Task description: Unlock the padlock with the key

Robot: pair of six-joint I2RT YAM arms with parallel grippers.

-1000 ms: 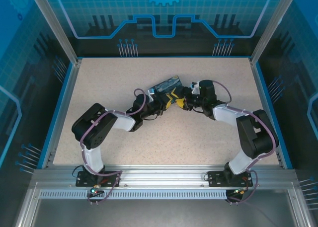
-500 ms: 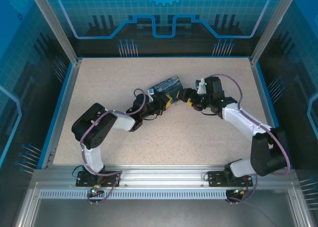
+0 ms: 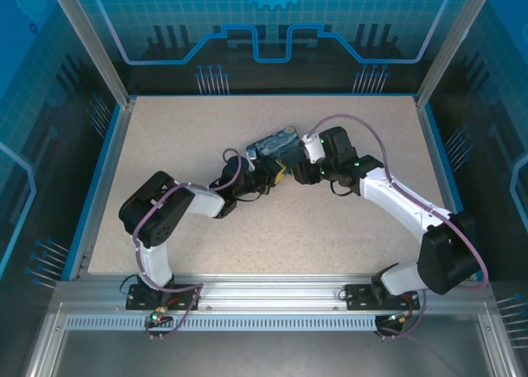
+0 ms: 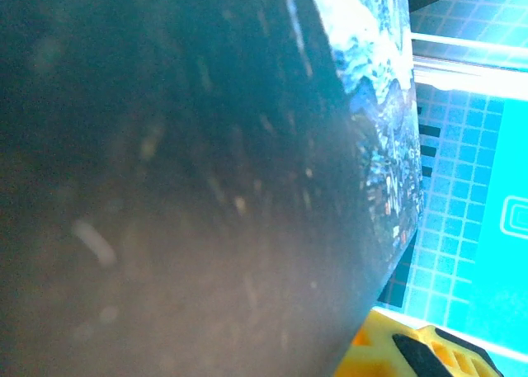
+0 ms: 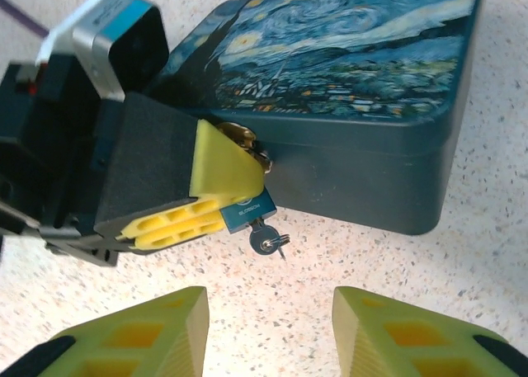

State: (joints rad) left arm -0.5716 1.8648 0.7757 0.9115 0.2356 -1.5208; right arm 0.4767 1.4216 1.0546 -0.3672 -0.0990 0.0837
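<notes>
Centre frame: left gripper (image 5: pixel 221 202) pinches the padlock (image 5: pixel 249 213), key (image 5: pixel 266 242) beneath it — right gripper's (image 5: pixel 271 327) 2 fingers spread along the bottom edge.

Starry-painted tin box (image 5: pixel 346 55) on speckled beige tabletop (image 3: pixel 181 138), blue walls (image 3: pixel 49 63) around.

Top cam: bright, even light from overhead, blue cast off the walls, counter (image 3: pixel 181 146) reads clean, just soft short shadows under the arms. Left wrist cam: tin (image 4: pixel 181 187) way too close, a dark out-of-focus smear w/ streaks, backdrop at right blown-out cyan. Right wrist cam: padlock (image 5: pixel 247 213) & key (image 5: pixel 266 242) crisp mid-frame, small shadow beneath; hot glare on counter by right pincer (image 5: pixel 270 327), its fingers (image 5: pixel 140 336) soft.
</notes>
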